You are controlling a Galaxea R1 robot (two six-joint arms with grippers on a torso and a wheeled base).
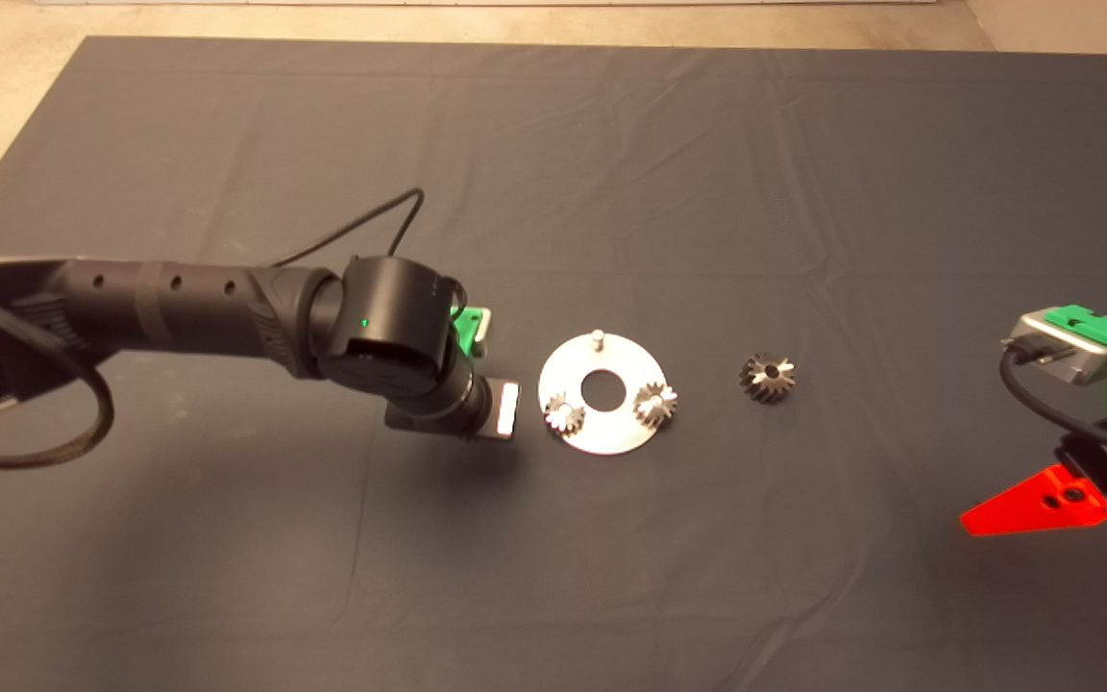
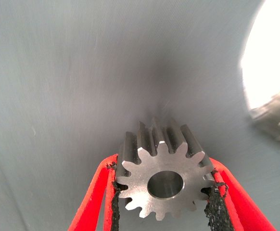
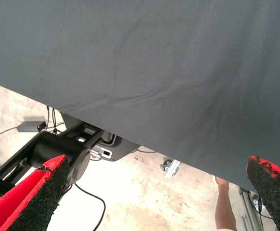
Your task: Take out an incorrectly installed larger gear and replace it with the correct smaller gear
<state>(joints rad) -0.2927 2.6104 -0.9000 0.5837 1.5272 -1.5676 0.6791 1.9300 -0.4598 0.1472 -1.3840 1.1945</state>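
Near the middle of the head view lies a flat, round silver metal plate (image 1: 611,444) with a centre hole. Two small bright toothed gears (image 1: 564,414) (image 1: 655,402) sit on its lower left and lower right, and one bare upright pin (image 1: 597,336) stands at its upper edge. Just right of the plate, apart from it, the larger gear (image 1: 767,376), dark grey and conical with a centre hole, lies on the wrinkled dark cloth mat (image 1: 611,144).

The left gripper (image 2: 161,192) is just left of the plate, its red fingers with rough black pads (image 2: 215,202) clamped on the smaller gear (image 2: 164,175), a shiny steel toothed piece with a round bore.

The right gripper (image 3: 159,192) waits at the lower right edge of the head view, fingers spread wide with nothing between them. Its wrist view shows the mat's edge, pale floor and a person's leg (image 3: 224,204).
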